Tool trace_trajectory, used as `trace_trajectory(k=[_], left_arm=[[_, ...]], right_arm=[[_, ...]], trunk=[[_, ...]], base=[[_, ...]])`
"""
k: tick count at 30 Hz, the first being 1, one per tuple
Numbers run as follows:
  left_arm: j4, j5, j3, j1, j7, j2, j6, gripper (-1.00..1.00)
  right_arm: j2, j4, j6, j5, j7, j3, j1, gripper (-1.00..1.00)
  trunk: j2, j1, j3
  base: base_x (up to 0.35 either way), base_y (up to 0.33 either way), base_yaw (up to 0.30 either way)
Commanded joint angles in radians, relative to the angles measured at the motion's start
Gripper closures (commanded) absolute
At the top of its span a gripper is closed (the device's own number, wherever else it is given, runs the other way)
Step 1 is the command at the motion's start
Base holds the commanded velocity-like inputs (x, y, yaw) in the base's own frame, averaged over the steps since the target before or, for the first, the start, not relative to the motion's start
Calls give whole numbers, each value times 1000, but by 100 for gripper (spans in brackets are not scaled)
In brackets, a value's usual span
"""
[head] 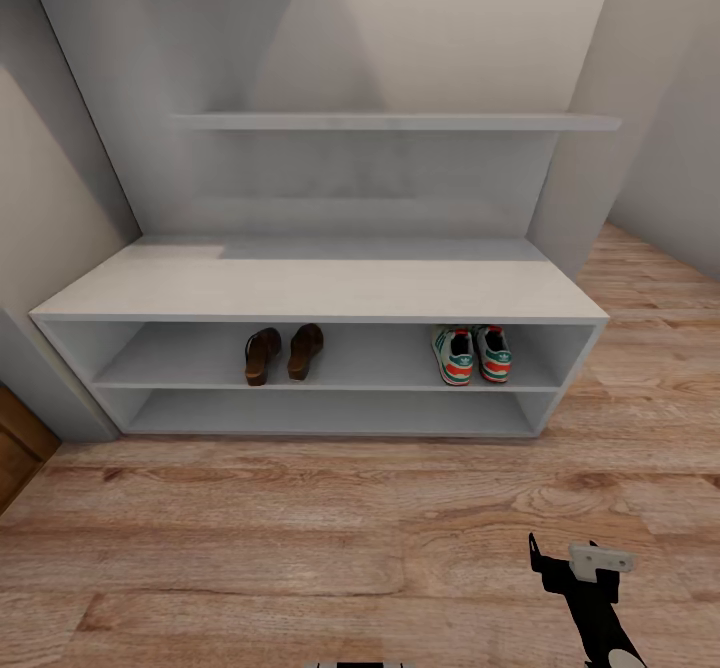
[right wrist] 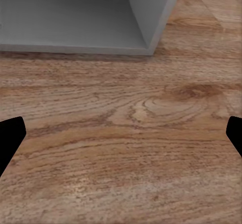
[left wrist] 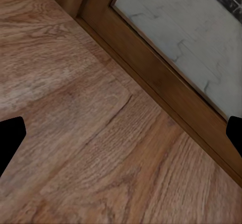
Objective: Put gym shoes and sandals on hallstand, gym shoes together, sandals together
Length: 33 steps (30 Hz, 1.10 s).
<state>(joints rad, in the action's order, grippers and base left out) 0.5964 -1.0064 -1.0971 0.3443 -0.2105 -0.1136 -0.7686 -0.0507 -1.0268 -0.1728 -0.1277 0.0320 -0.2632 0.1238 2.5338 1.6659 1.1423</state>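
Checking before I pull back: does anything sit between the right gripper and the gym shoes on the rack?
Nothing visible does. The right gripper hangs open over bare corridor floor, and the gym shoes sit side by side on the hallstand upper shelf, with the sandals paired further left.

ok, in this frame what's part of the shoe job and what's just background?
Job:
sandals, side by side on upper shelf
gym shoes, side by side, same shelf
rack
floor

Background:
wall shelf
wooden door frame
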Motion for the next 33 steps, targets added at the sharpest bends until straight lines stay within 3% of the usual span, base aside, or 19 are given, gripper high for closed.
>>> trace_trajectory(k=[1, 33], left_arm=[[1, 3, -1, 1, -6, 0, -1, -100], [-1, 3, 1, 1, -6, 0, -1, -100]], right_arm=[[0, 0, -2, -10, 3, -1, 0, -100], [-1, 0, -2, -10, 2, -1, 0, -100]], trunk=[[0, 0, 1], [0, 0, 1]], base=[[0, 0, 0], [0, 0, 0]])
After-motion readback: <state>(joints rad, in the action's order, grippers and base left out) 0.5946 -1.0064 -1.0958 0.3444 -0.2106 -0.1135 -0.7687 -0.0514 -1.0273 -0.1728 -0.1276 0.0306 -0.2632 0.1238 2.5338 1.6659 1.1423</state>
